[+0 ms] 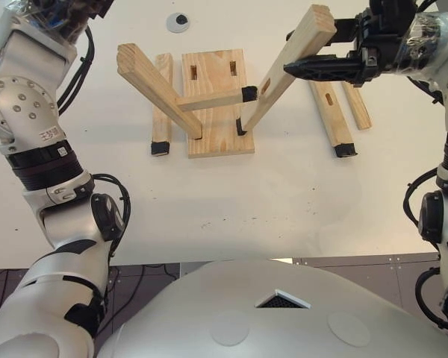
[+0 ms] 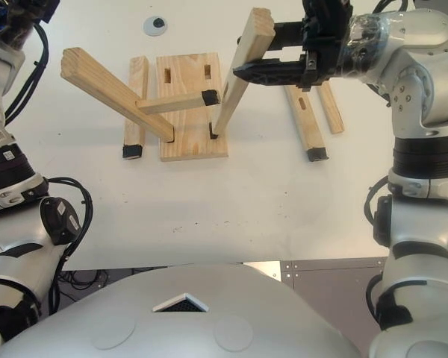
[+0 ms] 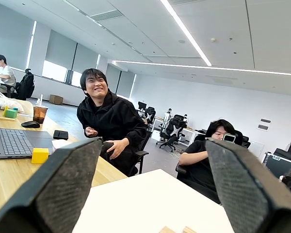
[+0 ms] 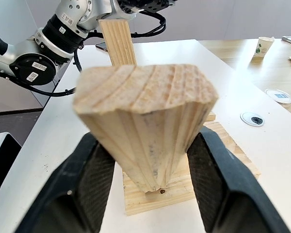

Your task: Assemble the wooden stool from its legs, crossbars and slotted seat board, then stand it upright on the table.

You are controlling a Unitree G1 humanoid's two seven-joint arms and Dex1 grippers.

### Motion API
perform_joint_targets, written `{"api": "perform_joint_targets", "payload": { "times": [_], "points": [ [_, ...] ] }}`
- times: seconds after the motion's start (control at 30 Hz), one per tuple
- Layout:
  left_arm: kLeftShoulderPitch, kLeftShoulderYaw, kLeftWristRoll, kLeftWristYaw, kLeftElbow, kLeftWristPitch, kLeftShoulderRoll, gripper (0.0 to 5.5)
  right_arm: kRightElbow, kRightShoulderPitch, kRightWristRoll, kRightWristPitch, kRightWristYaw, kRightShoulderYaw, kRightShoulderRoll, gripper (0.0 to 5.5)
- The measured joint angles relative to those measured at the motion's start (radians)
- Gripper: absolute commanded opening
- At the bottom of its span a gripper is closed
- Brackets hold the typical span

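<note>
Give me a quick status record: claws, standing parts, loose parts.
right claw: shut on right leg, near its top
left claw: open, raised, holding nothing
right leg: tilted, foot on board
left leg: tilted, foot on board
crossbar: joined to left leg, free end beside right leg
loose: flat leg left of board; slotted leg and bar right of it
</note>
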Motion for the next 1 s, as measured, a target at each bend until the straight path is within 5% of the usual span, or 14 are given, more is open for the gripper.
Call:
{"api": "perform_joint_targets", "payload": {
  "times": [1.0],
  "points": [
    [0.026, -0.176, 0.101, -0.028, -0.130, -0.015, 0.022, 3.86, 0.157, -0.102, -0.075, -0.107, -0.010, 0.114, 0.011, 2.13]
  ]
}}
